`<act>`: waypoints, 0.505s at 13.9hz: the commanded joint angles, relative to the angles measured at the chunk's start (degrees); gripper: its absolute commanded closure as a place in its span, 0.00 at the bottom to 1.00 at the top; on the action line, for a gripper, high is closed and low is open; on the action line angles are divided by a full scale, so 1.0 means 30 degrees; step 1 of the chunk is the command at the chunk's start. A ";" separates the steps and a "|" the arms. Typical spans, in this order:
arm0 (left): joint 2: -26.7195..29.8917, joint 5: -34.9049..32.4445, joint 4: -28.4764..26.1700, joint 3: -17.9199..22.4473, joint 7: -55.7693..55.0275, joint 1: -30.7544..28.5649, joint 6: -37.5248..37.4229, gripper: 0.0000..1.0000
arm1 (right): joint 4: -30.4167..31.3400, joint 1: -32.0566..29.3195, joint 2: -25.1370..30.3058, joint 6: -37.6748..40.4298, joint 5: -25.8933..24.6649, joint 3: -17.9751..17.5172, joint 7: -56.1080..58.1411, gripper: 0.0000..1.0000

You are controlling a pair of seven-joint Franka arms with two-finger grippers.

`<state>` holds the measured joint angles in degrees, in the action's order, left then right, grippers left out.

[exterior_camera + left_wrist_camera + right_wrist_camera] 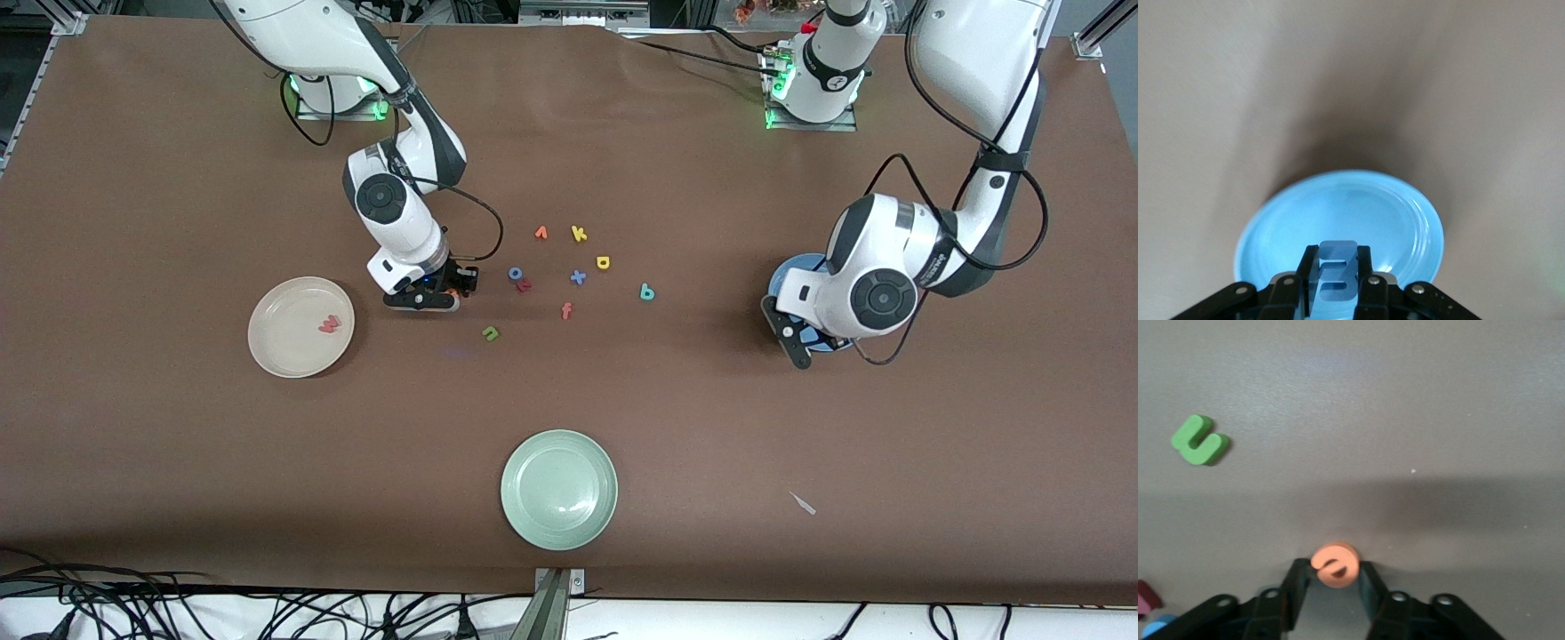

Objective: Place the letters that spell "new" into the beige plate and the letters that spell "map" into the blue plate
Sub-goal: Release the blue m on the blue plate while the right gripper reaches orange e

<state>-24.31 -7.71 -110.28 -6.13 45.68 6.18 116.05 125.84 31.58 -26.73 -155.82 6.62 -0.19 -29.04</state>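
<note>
On the brown paper-covered worktop (622,400) we see the right gripper (1335,577), fingers narrowed around the orange "e" (1335,565), near the beige plate (271,351) holding the "w" (330,325). The left gripper (1336,280) holds the blue "m" (1337,270) over the blue plate (1405,220). No writing reads clearly.

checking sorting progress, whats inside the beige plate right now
Only the pinkish-red foam "w" lies in the round cream-beige plate. Nothing covers the plate, so its whole dish is in view; no green "n" or orange "e" there yet.
</note>
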 commanded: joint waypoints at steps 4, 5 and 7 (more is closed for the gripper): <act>0.1627 -0.0154 -0.4226 -0.0358 0.0007 -0.1181 0.3621 0.00 | -0.0197 0.0136 -0.0319 -0.0267 0.0048 0.0064 -0.0280 0.80; 0.1657 -0.0154 -0.4109 -0.0387 0.0006 -0.1181 0.3534 0.00 | -0.0518 0.0107 -0.0261 -0.0064 0.0048 0.0093 -0.0164 0.81; 0.1658 -0.0125 -0.3468 -0.0388 -0.0226 -0.0890 0.3330 0.00 | -0.0725 0.0078 -0.0172 0.0376 0.0077 0.0094 -0.0249 0.81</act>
<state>-21.62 -7.71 -120.99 -6.50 45.62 3.45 126.71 125.09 31.62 -26.69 -155.78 6.62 -0.10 -29.15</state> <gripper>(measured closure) 0.304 0.811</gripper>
